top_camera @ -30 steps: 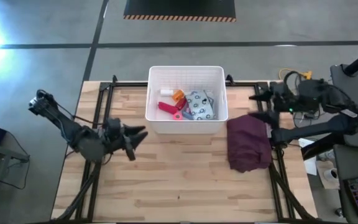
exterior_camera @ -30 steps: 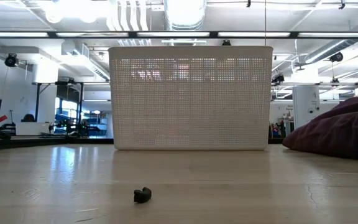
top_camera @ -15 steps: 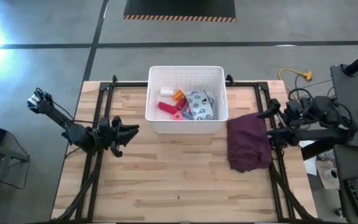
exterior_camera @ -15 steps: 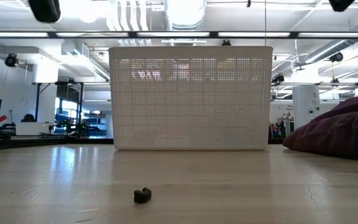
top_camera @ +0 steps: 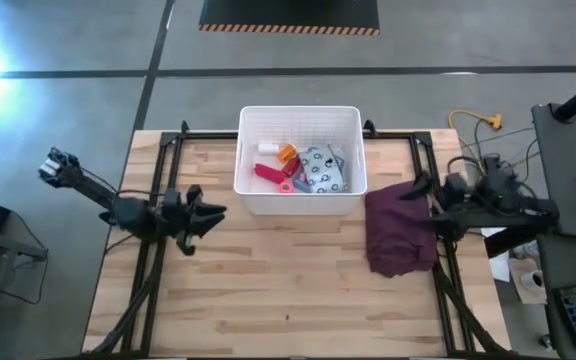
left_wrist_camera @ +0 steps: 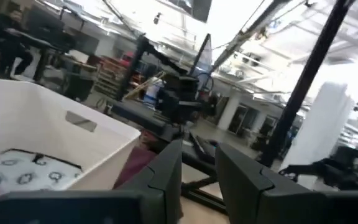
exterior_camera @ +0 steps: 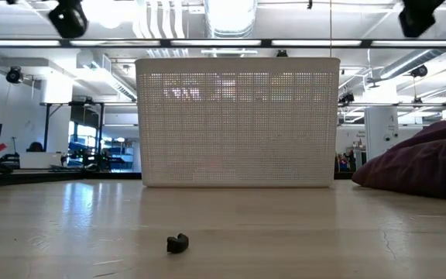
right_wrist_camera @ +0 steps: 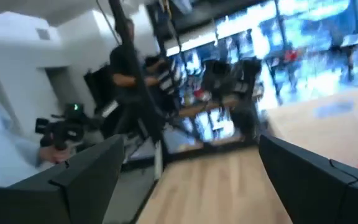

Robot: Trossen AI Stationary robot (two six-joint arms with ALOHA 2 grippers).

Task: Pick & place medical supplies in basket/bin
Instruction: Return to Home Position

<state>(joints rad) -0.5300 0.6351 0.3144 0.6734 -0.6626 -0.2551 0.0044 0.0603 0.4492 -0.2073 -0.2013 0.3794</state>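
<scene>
The white ribbed tub (top_camera: 300, 118) stands at the table's far middle. In it lie red tubes (top_camera: 271, 175), a white patterned pouch (top_camera: 320, 170), an orange piece (top_camera: 286, 153) and a small white item (top_camera: 266, 148). My left gripper (top_camera: 216, 213) hovers part shut by the table's left side, pointing at the tub; its wrist view shows its fingers (left_wrist_camera: 166, 177), the tub's wall (left_wrist_camera: 73, 127) and the pouch (left_wrist_camera: 23, 171). My right gripper (top_camera: 428, 203) hovers open at the right edge beside the maroon cloth (top_camera: 400, 232). A blue piece and a pink piece show in the tub too.
The maroon cloth lies bunched on the table's right side, right of the tub (exterior_camera: 238, 122); the low view shows the cloth (exterior_camera: 424, 159) too. A small dark clip (exterior_camera: 177, 243) lies on the bare wood near the front edge. A black frame runs along the table's sides.
My right arm has swung from the far right corner toward the near edge and come down beside the maroon cloth. My left arm has drawn back a little toward the left edge and lowered. Both arms now show at the top of the low view. Nothing on the table has moved.
</scene>
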